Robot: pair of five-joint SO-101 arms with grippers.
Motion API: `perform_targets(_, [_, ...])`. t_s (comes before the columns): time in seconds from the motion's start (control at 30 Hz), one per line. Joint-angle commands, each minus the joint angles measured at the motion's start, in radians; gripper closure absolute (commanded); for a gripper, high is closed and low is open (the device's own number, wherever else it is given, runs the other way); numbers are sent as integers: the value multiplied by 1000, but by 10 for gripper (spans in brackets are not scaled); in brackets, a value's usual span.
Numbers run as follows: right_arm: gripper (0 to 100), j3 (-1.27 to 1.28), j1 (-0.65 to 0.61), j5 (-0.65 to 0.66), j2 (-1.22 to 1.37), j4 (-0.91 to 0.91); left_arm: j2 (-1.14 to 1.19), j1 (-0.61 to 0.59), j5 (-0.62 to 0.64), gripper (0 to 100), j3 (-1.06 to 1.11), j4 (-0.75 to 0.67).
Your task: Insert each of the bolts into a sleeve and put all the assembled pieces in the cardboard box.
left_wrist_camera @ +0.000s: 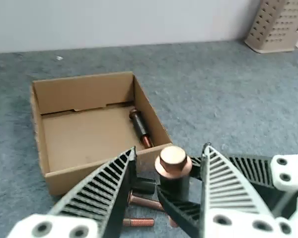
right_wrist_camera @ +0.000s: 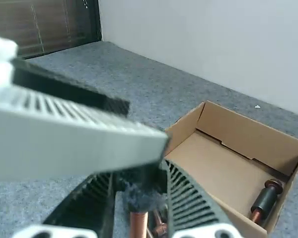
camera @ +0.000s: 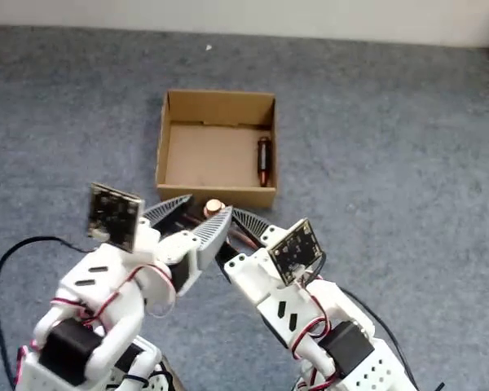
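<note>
Jaws of the left gripper point(left_wrist_camera: 169, 150) stand wide, one finger on either side of a copper-headed bolt point(left_wrist_camera: 173, 161) seated head-up in a black sleeve point(left_wrist_camera: 175, 187). That sleeve is clamped in the right gripper point(right_wrist_camera: 137, 181). On the carpet point(camera: 391, 122) beneath lie two loose bolts point(left_wrist_camera: 143, 201) and a spare sleeve point(left_wrist_camera: 144, 186). At 12 o'clock from the grippers sits the cardboard box point(camera: 163, 142), with one assembled piece point(camera: 264, 160) against its 3 o'clock wall.

The grey carpet point(camera: 391, 122) carries the cardboard box point(camera: 164, 142), two loose bolts point(left_wrist_camera: 141, 201) lying just beside its near wall, and a beige perforated basket point(left_wrist_camera: 278, 25) well off behind it.
</note>
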Motion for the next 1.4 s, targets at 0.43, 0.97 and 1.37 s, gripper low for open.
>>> perform_targets(0.43, [993, 142, 220, -109, -8, 22, -5, -484, -123, 815, 154, 121])
perform_targets(0.97, [993, -288, 223, -114, 618, -25, -5, -565, -279, 959, 556, -149])
perform_targets(1.37, [993, -654, 306, -109, 1268, -456, -5, -565, -279, 937, 567, -173])
